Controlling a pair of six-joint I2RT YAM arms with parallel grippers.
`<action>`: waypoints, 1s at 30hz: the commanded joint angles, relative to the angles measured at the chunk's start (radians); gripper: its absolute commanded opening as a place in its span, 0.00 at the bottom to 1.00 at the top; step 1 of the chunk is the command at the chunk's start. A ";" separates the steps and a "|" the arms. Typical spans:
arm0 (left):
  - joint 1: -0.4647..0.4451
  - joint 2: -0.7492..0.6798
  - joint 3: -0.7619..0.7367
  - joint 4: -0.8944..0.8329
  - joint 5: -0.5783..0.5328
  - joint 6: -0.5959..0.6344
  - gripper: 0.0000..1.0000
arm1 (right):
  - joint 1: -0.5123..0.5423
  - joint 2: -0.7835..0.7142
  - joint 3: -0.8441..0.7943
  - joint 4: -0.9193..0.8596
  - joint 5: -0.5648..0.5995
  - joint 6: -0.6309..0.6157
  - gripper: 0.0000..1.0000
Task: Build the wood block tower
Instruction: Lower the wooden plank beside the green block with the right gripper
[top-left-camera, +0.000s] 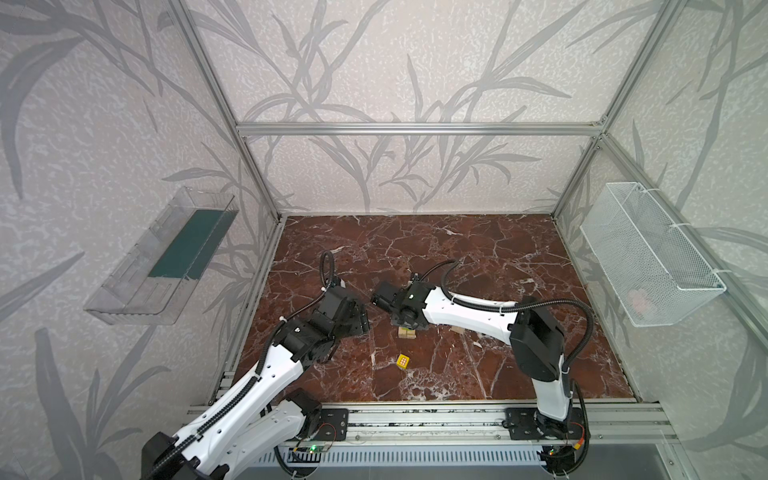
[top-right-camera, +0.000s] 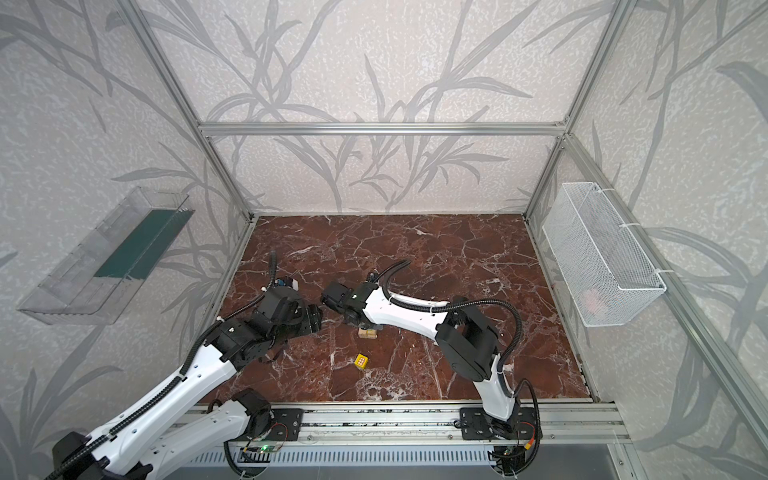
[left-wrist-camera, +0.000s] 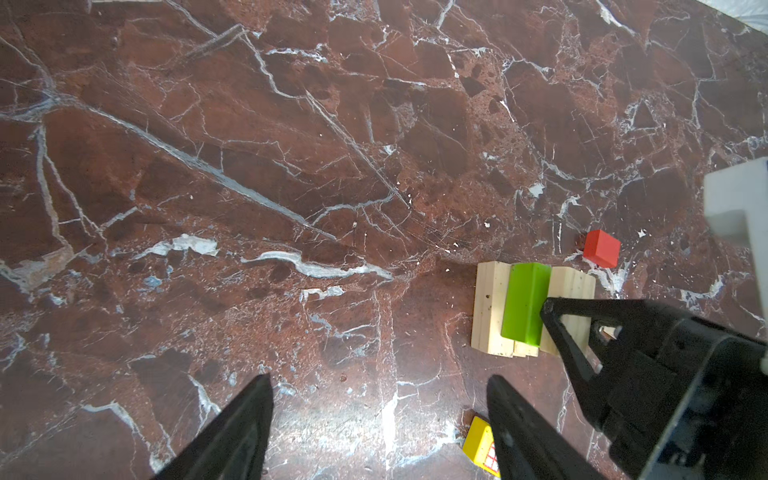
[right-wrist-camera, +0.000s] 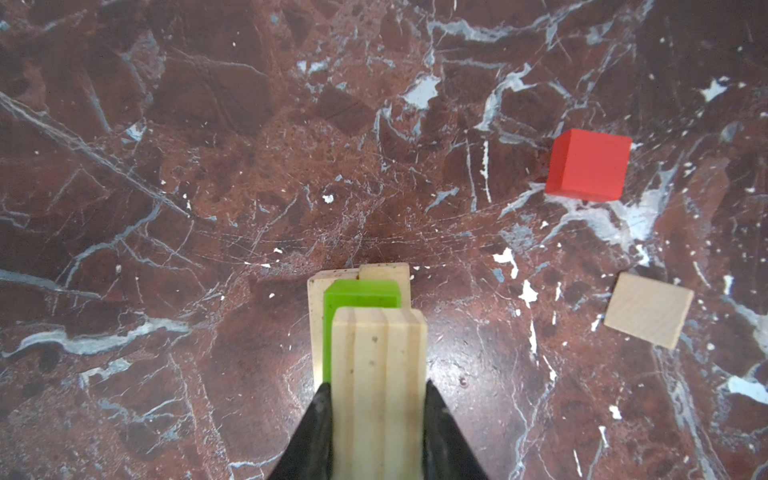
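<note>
R gripper clamps pale bar by green bar (L gripper jaws apart, empty).

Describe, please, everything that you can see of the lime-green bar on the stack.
The lime-green bar is a smooth, evenly painted-looking rectangular block with crisp edges and no markings. It lies flat on top of a layer of pale wood bars on the marble table, running the same way as they do. The right pincer holds another pale bar close alongside it; whether the two touch cannot be told.
</note>
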 joint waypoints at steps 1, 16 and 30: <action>0.007 -0.017 -0.008 -0.040 -0.041 -0.017 0.79 | 0.004 0.014 0.033 -0.034 0.037 0.012 0.23; 0.010 -0.021 -0.006 -0.036 -0.039 -0.013 0.81 | 0.004 0.028 0.034 -0.023 0.035 0.025 0.29; 0.013 -0.022 -0.009 -0.035 -0.037 -0.010 0.81 | 0.002 0.042 0.035 0.001 0.016 0.018 0.44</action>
